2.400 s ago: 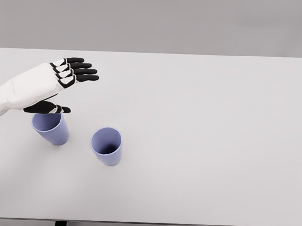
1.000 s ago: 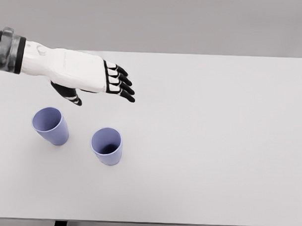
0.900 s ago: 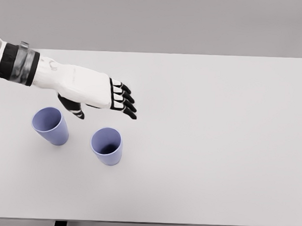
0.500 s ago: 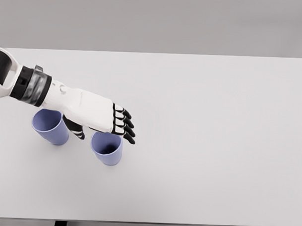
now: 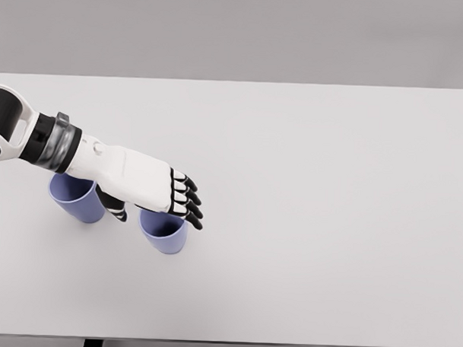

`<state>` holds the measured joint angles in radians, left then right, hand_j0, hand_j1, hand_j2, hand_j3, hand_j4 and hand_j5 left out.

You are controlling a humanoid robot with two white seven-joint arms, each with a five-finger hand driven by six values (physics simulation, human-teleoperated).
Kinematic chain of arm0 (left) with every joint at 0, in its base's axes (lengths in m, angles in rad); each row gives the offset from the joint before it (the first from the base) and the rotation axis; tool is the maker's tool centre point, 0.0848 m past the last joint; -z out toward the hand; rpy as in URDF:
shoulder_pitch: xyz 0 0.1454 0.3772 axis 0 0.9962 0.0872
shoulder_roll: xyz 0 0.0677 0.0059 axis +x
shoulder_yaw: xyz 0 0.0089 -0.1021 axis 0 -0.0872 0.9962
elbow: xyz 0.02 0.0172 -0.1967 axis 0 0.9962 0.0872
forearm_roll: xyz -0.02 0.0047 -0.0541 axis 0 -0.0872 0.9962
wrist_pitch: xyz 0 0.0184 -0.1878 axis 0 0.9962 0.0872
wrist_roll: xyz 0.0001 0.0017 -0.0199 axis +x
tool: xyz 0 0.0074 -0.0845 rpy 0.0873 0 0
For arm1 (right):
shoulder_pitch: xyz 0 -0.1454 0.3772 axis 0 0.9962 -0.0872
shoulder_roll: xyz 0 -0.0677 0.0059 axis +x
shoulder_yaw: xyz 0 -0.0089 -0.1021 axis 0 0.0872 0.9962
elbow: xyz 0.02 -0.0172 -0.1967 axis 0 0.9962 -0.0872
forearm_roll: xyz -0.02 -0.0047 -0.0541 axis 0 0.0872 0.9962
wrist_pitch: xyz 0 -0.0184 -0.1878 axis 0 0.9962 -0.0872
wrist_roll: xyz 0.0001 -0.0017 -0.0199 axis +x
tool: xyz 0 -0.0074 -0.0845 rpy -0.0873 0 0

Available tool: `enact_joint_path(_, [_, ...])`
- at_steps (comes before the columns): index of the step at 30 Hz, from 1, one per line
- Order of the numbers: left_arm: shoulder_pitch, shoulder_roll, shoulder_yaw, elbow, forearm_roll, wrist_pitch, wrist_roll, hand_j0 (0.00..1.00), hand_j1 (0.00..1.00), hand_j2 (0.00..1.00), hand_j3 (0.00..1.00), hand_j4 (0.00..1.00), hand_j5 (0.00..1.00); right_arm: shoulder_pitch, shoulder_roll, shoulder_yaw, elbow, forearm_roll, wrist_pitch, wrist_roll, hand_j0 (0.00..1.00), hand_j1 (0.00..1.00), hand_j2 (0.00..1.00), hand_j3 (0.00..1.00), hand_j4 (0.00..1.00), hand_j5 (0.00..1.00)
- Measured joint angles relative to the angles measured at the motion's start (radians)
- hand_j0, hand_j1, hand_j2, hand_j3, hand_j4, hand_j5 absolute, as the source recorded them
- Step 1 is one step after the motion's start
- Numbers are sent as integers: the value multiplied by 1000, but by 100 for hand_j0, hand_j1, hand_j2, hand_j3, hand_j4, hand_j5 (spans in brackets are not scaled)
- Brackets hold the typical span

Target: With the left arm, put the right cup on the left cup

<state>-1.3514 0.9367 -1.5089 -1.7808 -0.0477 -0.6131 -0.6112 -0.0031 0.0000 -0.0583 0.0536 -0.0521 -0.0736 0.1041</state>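
Left hand [image 5: 151, 192] over right cup [image 5: 165, 232], fingers [image 5: 186, 203] loosely spread, gripping nothing. Right cup upright on white counter [image 5: 314, 192], just beside left cup [image 5: 75, 200].

Two cups stand upright on the bench [image 5: 329, 222], both in its front left part. The left cup [image 5: 77, 200] sits nearest the bench's left edge. The right cup [image 5: 165, 234] stands just to the right of the left cup and slightly nearer the front edge, the two apart. The left hand [image 5: 143, 187] reaches in from the left, passing over the rear rim of the left cup, and lies above the right cup's mouth, covering its rear rim. Its fingers [image 5: 188, 205] hang at the right cup's rear right rim, its thumb [image 5: 113, 207] between the two cups.
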Motion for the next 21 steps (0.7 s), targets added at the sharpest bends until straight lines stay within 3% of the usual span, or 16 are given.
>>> enact_joint_path(21, [43,-47,13,24,-22,0,0,100,100,100,100,100,100,0,0,0,0,0,0,0,100,100,100,100,100,100])
